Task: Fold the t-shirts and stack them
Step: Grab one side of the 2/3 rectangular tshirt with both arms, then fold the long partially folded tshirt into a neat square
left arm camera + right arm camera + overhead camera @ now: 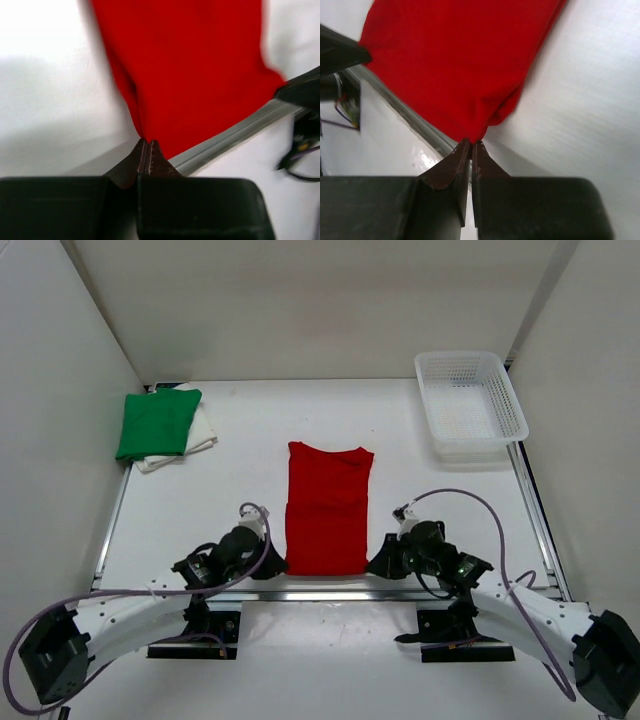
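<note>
The red t-shirt [328, 510] lies in the middle of the counter [240, 450], its sleeves tucked in so it forms a narrow strip with the collar at its far end. The left gripper [148, 145] has its fingers pinching the shirt's near left corner, and the right gripper [471, 145] pinches its near right corner. To the far left of the red shirt, the green t-shirt [158, 423] sits folded on the white t-shirt [203, 432], so those two look done. The red one probably needs a crosswise fold, then stacking. A mesh basket [470, 357] stands to its far right, out of the way.
</note>
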Available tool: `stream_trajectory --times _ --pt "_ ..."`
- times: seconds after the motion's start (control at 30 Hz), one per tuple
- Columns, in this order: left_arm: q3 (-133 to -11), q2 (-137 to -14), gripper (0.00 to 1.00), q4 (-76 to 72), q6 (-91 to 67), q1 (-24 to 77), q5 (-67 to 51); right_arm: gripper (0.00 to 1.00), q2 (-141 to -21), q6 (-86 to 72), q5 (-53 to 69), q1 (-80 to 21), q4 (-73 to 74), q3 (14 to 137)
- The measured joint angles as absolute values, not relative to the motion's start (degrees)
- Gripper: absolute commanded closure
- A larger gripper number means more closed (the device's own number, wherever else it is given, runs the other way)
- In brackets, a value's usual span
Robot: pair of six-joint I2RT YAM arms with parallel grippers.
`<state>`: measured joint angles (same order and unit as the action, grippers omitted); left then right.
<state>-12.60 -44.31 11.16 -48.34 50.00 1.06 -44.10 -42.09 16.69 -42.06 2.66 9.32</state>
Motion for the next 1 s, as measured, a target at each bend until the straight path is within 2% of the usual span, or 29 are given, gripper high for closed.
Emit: stream_trajectory --times 0.13,0.4,0.6,0.67,0.73,0.83,0.9,1.0 --pt "-23.92 -46.76 1.00 14.87 -45.76 40.84 -0.91 1.00 -48.75 -38.02 18.46 -33.10 8.19 21.30" --pt "-49.82 -71.13 1.00 10.00 -38.85 27.90 -3.05 1.00 -78.96 -31.03 26.85 -14.96 2.20 50.68" --pt "-69.58 -96.97 0.98 8.54 -36.49 21.54 -4.14 1.00 -100.82 -29.36 30.59 -10.79 3.44 70.26" --pt "-74.30 -103.92 0.94 8.58 -36.18 20.56 -4.34 1.00 -107.15 -28.40 30.57 -10.28 5.17 77.10" --pt "-77.71 -109.40 0.87 8.86 -36.12 19.77 -4.82 0.99 -113.21 -27.49 30.52 -10.07 7.57 84.18" --pt "-80.20 -114.52 0.68 8.97 -36.32 18.90 -5.43 0.79 -120.16 -26.28 29.82 -10.15 10.81 91.70" --pt "-80.23 -115.35 0.62 9.04 -36.58 18.00 -5.58 0.63 -122.45 -25.50 28.75 -10.22 12.49 93.49" --pt "-79.88 -114.43 0.65 7.70 -37.34 16.27 -5.58 0.59 -122.98 -24.16 26.92 -10.61 15.40 93.93"
